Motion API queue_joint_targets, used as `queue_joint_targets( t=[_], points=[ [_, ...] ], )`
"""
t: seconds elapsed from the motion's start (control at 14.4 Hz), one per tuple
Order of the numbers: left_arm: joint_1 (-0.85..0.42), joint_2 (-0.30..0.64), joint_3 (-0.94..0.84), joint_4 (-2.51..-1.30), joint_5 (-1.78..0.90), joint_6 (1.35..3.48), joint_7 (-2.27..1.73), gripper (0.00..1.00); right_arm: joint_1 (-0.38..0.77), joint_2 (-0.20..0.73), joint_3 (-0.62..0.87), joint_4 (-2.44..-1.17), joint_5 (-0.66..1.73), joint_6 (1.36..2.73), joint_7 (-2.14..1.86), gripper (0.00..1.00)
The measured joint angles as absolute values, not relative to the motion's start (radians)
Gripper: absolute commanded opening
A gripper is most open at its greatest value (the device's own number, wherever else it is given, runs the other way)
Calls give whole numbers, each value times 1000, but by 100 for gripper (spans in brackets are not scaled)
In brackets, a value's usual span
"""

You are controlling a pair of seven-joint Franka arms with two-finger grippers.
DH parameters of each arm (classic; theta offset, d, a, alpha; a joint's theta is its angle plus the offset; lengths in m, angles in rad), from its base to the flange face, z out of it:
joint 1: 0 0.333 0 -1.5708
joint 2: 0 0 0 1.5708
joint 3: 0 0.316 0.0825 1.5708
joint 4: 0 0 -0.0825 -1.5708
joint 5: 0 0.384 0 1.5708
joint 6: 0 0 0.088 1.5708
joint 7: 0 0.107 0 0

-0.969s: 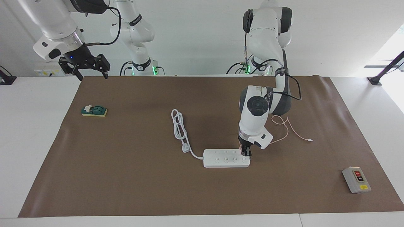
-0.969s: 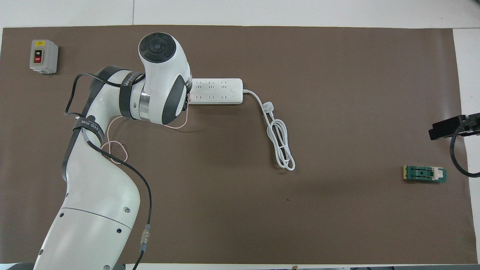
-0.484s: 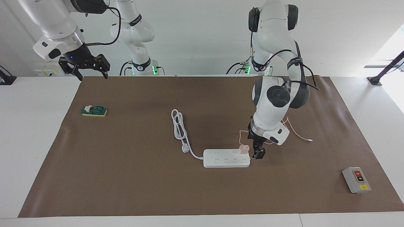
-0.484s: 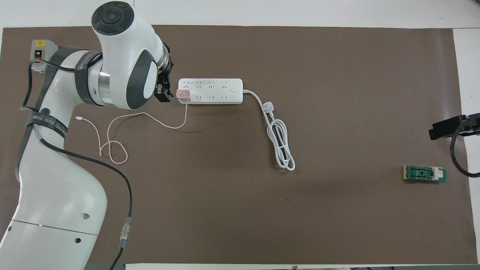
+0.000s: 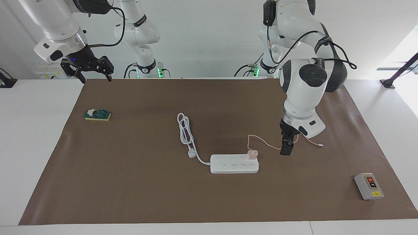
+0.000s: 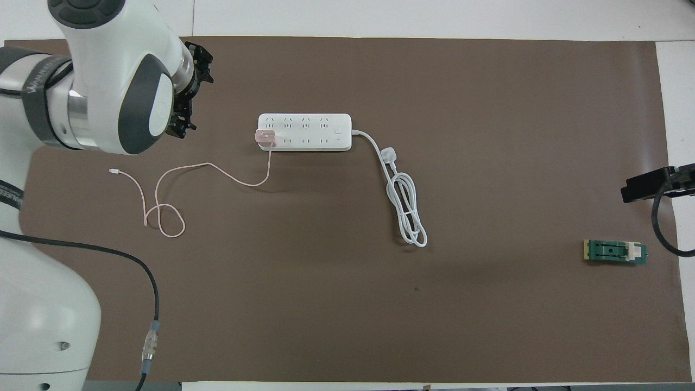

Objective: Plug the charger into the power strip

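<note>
The left claw [image 5: 286, 147] hangs in the air with nothing in it. Its two fingers are spread apart. It is over the brown mat [image 5: 130, 182], just past the end of the power strip [image 5: 234, 164] on the left arm's side, and it touches nothing.

The nearest thing to the claw is the thin pink cable [image 6: 212, 168]. It runs beside the claw, makes a loop on the mat and ends in a small plug. The other end goes to the charger [image 5: 252, 154]. The charger is a little pink cube and it sits up on the end socket of the power strip, the end closest to the claw. It looks pushed in, so I think the plugging job is done. That is probably why the claw is empty and off to the side.

From the other end of the strip comes a thick white cord [image 5: 185, 132]. It lies folded in a long bundle with its white plug [image 5: 192, 153] beside it, not plugged in anywhere.

Farther out from the claw, near the mat's corner on the left arm's end, sits a grey box [image 5: 368, 186] with red and black buttons. Way off at the right arm's end lies a small green switch [image 5: 97, 115].

The right claw [image 5: 94, 73] waits up high over the mat's edge at that end, spread apart and empty.

The mat covers most of a white table [image 5: 32, 130]. The wall by the robots is plain white.
</note>
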State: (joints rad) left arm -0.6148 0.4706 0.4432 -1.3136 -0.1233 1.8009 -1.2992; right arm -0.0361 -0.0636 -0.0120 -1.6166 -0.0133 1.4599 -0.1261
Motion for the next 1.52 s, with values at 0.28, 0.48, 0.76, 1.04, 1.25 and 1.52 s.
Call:
queue_joint_targets(
  t=[0.28, 0.48, 0.76, 1.04, 1.25, 1.52],
  points=[
    [-539, 420, 463, -1314, -123, 1750, -990, 100, -36, -64, -12, -1617, -13, 1460, -126, 100],
    [-478, 391, 467, -1313, -123, 1699, -746, 100, -36, -64, -12, -1617, -13, 1460, -126, 100],
    [-389, 323, 469, -1314, -123, 1592, -411, 100, -36, -64, -12, -1617, -13, 1460, -126, 100],
    [-387, 261, 462, -1313, -123, 1549, -340, 100, -36, -64, -12, -1617, -13, 1460, -126, 100],
    [-387, 202, 462, -1313, -123, 1540, -337, 100, -36, -64, -12, -1617, -13, 1460, -126, 100],
    [-354, 149, 437, -1318, -123, 1530, -305, 100, -36, -64, -12, -1617, -13, 1460, -126, 100]
  ],
)
